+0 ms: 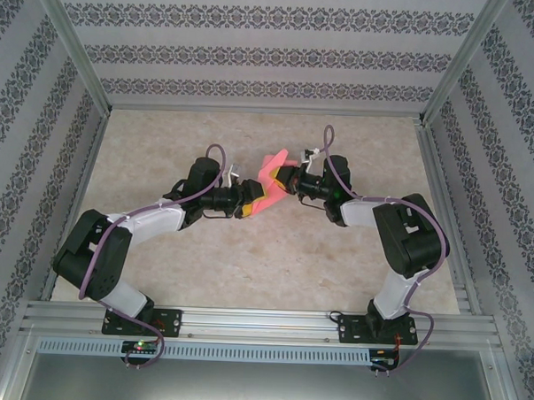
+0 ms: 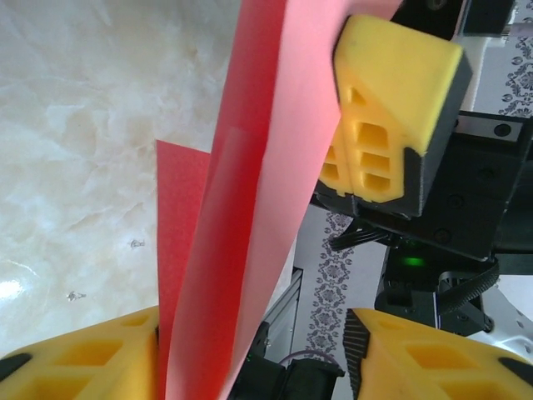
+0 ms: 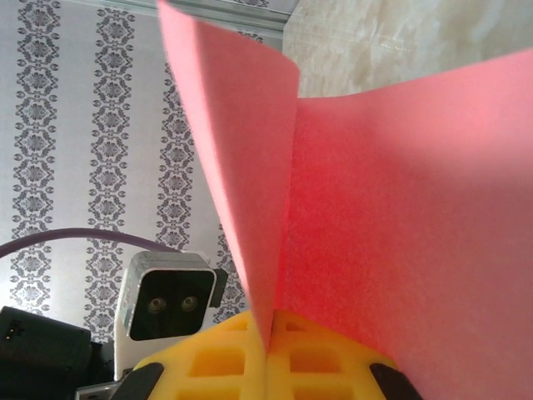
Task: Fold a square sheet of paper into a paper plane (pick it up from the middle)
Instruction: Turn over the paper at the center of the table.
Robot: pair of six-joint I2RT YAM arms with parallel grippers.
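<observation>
In the left wrist view, your left tool (image 2: 258,367) sits at the bottom of the frame. Its two yellow fingers (image 2: 75,362) stand apart. The pink-red sheet of paper (image 2: 258,167) stands on edge in that gap, close against the finger at lower left and clear of the one at lower right. That tool is open around the sheet, not gripping it.

Your right tool (image 3: 266,354) is clamped on the sheet. In its own wrist view the yellow pads (image 3: 216,367) meet at bottom centre on a bend in the paper, and two flaps rise from them in a V.

From above, both tools meet at mid-frame with the sheet lifted off the desk (image 1: 157,275).

You look early in the folding, shaping a crease in mid-air. Next, close the left tool squarely on the flap. Thin paper buckles or slips if dragged.
</observation>
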